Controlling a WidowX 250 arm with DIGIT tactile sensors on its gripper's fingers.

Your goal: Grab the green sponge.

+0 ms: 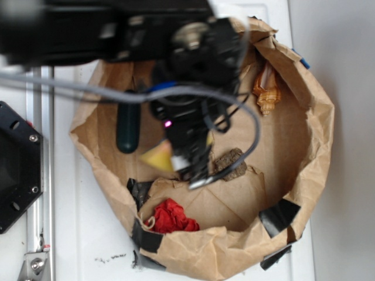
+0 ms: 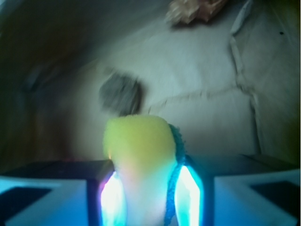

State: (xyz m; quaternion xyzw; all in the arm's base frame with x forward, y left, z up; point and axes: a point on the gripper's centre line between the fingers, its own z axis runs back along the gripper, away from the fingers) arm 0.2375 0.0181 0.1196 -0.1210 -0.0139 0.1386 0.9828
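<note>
The green sponge (image 2: pixel 141 146) is a yellow foam wedge with a green scouring side. It sits squeezed between my two glowing pads (image 2: pixel 112 197) in the wrist view. In the exterior view the sponge (image 1: pixel 157 157) sticks out to the left of my gripper (image 1: pixel 183 161), inside the brown paper bag (image 1: pixel 304 146). My gripper (image 2: pixel 146 197) is shut on it. Whether it is off the bag's floor is unclear.
A brown rock-like lump (image 1: pixel 229 164) lies just right of the gripper in the exterior view, and beyond the sponge in the wrist view (image 2: pixel 120 94). A dark green capsule (image 1: pixel 128 130) lies at the left, a red cloth wad (image 1: pixel 173 218) at the front, an orange shell-like object (image 1: pixel 266 93) at the back right. The bag's walls ring all of it.
</note>
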